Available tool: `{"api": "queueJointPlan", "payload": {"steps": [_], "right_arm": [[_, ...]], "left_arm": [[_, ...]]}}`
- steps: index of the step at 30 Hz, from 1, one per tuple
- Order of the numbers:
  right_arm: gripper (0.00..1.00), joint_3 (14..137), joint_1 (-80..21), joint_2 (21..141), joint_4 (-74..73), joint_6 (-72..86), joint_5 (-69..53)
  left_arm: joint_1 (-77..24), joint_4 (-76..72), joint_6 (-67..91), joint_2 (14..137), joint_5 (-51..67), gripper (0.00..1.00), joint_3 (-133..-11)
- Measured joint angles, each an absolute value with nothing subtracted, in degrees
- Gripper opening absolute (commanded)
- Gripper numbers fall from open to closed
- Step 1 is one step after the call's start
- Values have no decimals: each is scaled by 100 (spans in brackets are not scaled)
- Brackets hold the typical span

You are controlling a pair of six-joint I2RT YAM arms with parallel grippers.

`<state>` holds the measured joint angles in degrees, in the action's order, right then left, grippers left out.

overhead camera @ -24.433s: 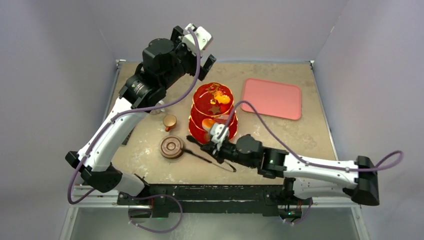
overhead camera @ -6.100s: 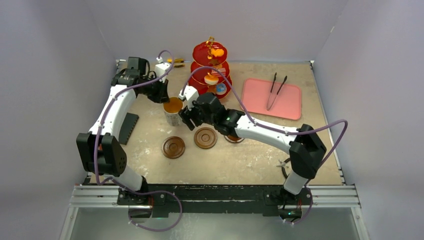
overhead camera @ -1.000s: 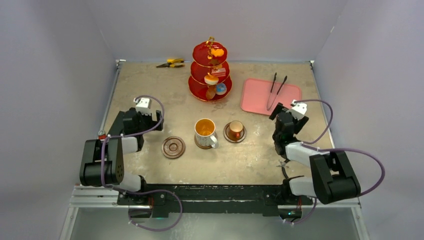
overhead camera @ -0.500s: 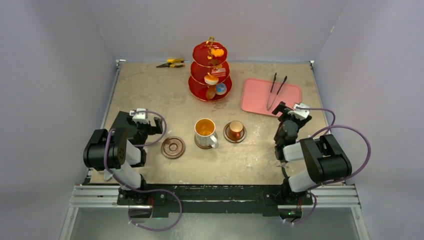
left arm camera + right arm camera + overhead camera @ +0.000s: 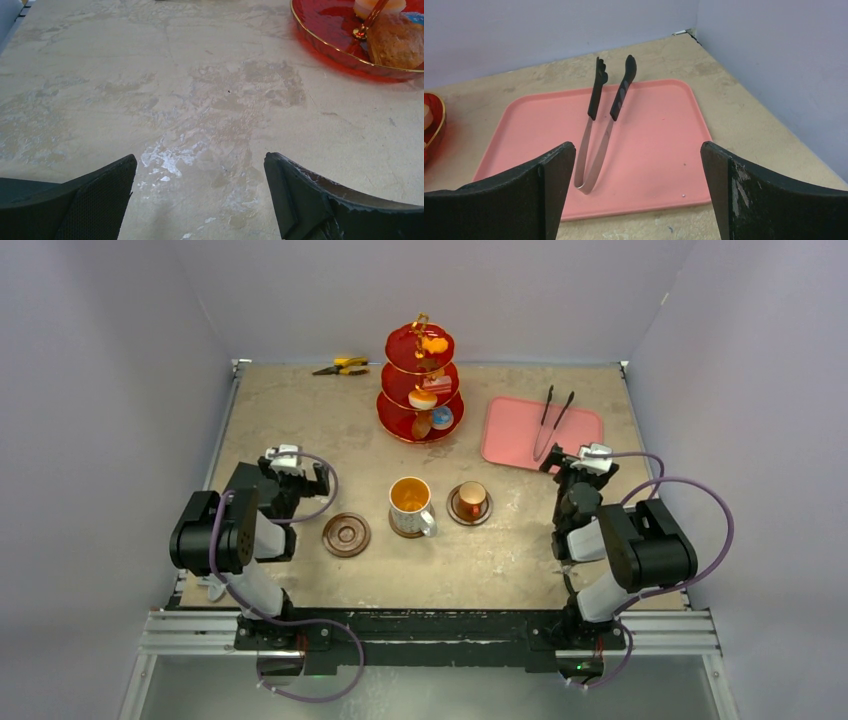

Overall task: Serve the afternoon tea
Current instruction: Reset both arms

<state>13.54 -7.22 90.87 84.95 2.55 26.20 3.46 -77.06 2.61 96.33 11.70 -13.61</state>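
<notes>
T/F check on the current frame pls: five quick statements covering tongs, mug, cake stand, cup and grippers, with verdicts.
1. The black-handled metal tongs lie on the pink rectangular tray. True.
2. The white mug of amber tea stands on that tray. False: it stands mid-table, off the tray.
3. The left gripper and right gripper are open and hold nothing. True.
4. The red translucent three-tier stand lies tipped on its side. False: it stands upright near the far edge of the table.
5. In the top view, the small brown cup sits on its saucer just right of the mug. True.
</notes>
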Motion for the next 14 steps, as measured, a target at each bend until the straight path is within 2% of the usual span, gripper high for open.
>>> {"api": "queueJointPlan", "payload": {"steps": [14], "right_arm": [[99,1354,-722,9087,8536,255,2571]], "left_arm": [[161,-7299,154,9633,899,99,-1398]]}}
